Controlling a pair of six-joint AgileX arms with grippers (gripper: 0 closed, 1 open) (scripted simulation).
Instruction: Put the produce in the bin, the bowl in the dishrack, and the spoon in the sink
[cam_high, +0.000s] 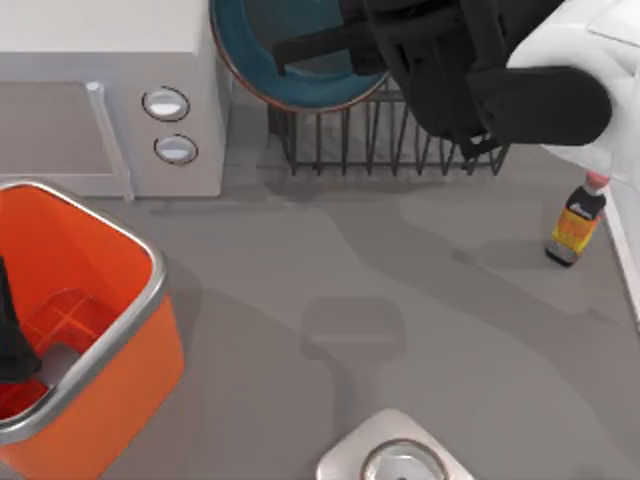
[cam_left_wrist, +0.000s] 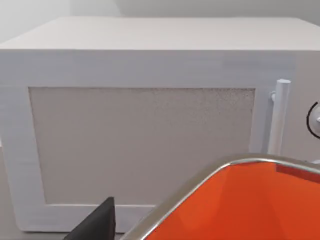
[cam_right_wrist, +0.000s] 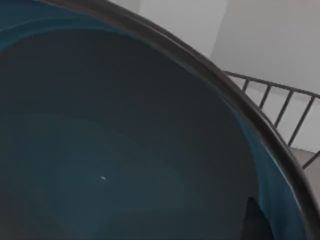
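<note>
Right arm reaches across the top right of the table, wrist angled left; right gripper (cam_high: 330, 52) clamped on the bowl's rim. Left arm low at the left edge.

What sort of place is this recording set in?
Most likely a simulated kitchen counter: a white microwave at the back, a wire dishrack beside it, and a metal drain fitting in the grey worktop's near edge.
</note>
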